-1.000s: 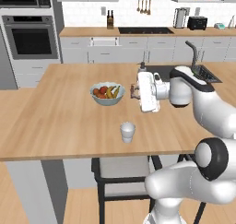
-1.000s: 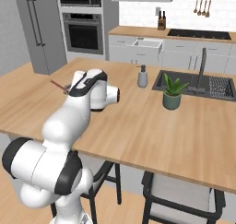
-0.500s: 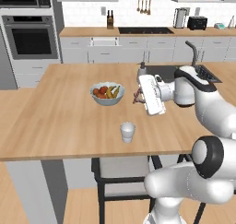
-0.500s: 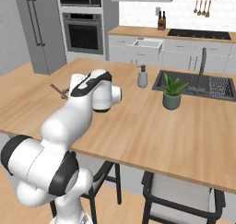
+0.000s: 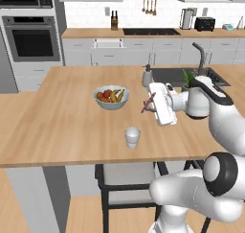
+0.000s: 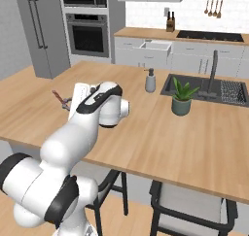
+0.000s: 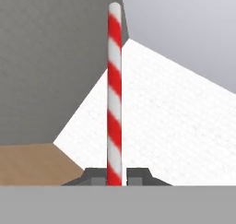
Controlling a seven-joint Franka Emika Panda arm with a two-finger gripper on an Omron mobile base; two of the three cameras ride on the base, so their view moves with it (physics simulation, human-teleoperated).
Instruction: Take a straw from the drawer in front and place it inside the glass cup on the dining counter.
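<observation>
Pincer [image 5: 150, 102] is clamped on the straw [image 5: 148, 103], hovering over the tabletop [image 5: 57, 122]. Cup [image 5: 132, 137] sits near, at about 7 o'clock from it. I'd tip the straw upright first, then lower it straight into the rim.

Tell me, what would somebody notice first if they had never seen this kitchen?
Probably the big white robot arm reaching over the light-wood dining counter, its gripper shut on a thin red-and-white striped straw that sticks out past the fingertips. Next, the grey bowl of colourful fruit in the middle of the counter, with the small pale glass cup standing nearer the front edge.
</observation>
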